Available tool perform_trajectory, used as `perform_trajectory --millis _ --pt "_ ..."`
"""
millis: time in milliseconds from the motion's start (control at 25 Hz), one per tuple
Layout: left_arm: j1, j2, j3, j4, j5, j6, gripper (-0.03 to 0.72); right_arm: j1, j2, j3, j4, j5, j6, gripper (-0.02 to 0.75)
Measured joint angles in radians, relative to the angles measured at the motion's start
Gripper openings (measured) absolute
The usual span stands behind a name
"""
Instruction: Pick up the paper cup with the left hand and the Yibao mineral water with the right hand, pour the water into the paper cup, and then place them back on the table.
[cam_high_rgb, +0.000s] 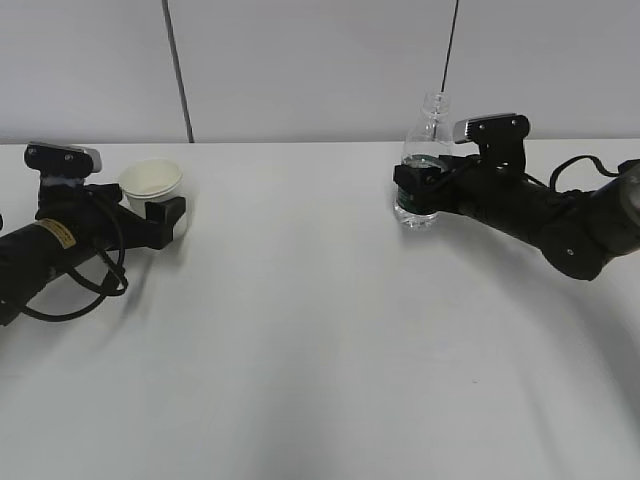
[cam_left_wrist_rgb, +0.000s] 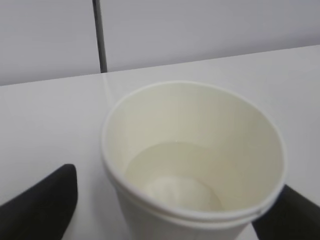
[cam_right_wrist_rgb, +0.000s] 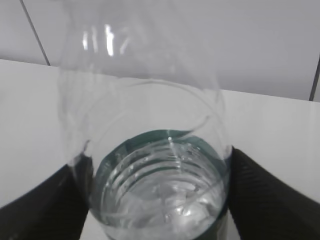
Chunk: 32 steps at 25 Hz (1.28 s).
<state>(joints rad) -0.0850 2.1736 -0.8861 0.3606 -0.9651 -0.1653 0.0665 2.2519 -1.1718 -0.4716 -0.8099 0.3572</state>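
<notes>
The white paper cup (cam_high_rgb: 152, 182) stands on the table (cam_high_rgb: 320, 330) at the far left, with a little clear water (cam_left_wrist_rgb: 175, 175) in its bottom. My left gripper (cam_high_rgb: 160, 205) is open around it; in the left wrist view (cam_left_wrist_rgb: 170, 220) the left finger (cam_left_wrist_rgb: 42, 205) stands apart from the cup (cam_left_wrist_rgb: 195, 150). The Yibao bottle (cam_high_rgb: 425, 150) stands upright at the far right, capless, with water low inside (cam_right_wrist_rgb: 165, 205). My right gripper (cam_high_rgb: 418, 190) is shut on its green label, both fingers against the bottle (cam_right_wrist_rgb: 160, 150) in the right wrist view (cam_right_wrist_rgb: 157, 200).
A grey wall with dark vertical seams (cam_high_rgb: 178, 70) runs behind the table's far edge. White tabletop lies between the two arms and toward the front.
</notes>
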Motion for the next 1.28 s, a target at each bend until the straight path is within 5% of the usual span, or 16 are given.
perform_trajectory --millis 1280 --pt "0.0 -0.115 0.016 0.063 -0.049 -0.01 0.593 0.0 -0.153 0.0 -0.05 0.098 0.049 0.642"
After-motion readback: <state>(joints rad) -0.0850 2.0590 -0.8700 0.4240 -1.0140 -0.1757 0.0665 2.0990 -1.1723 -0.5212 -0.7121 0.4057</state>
